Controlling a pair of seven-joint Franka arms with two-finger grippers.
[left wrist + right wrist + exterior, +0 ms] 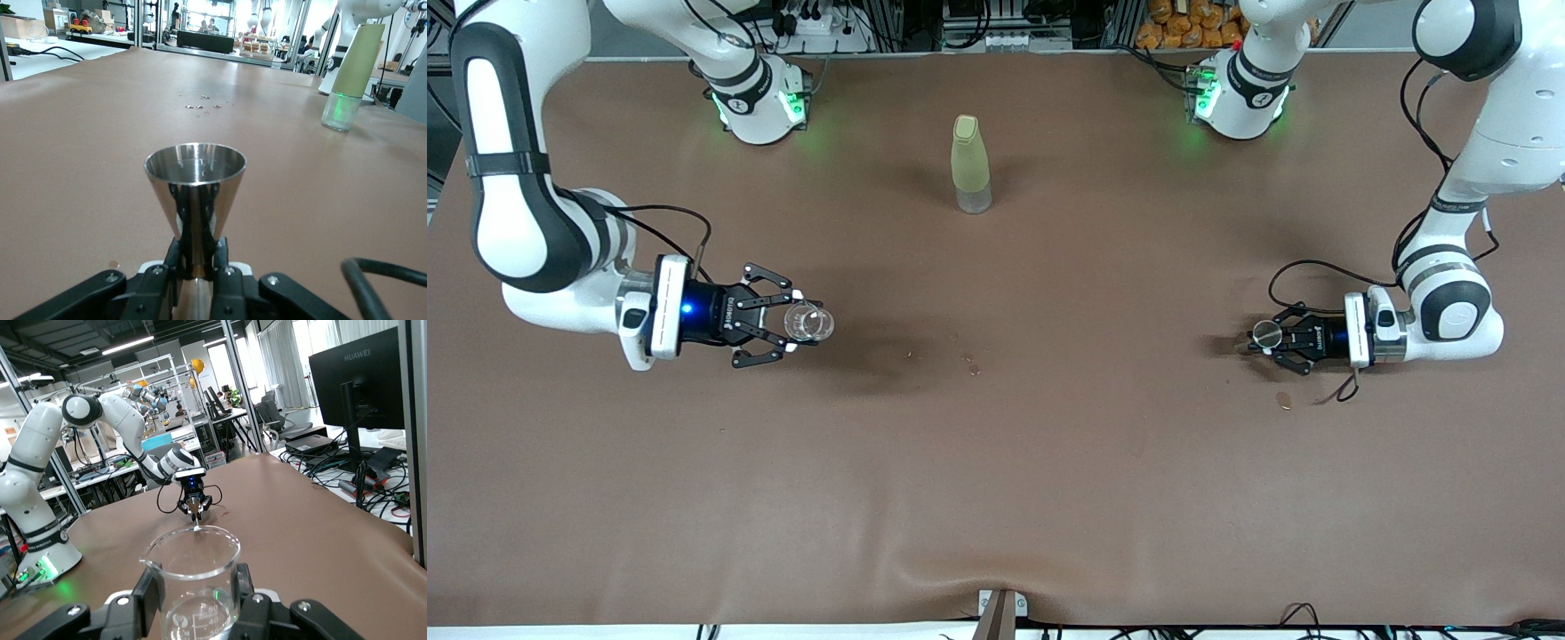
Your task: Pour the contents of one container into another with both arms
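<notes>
You see the right gripper (799,324) clamped on a glass beaker (810,322), over the table's (996,462) right-arm end | bottle (970,165) stands mid-table, near the bases | left gripper (1261,339) clamped on the jigger (1265,334), low at the left-arm end.

A high camera is looking down across the table (996,462); wrist cameras are facing each other along it, sharing it.

A brown-covered table (996,462) sits in a bright lab with metal-framed shelving (167,380), ceiling strip lights (127,345) and a desk monitor (357,383).
</notes>
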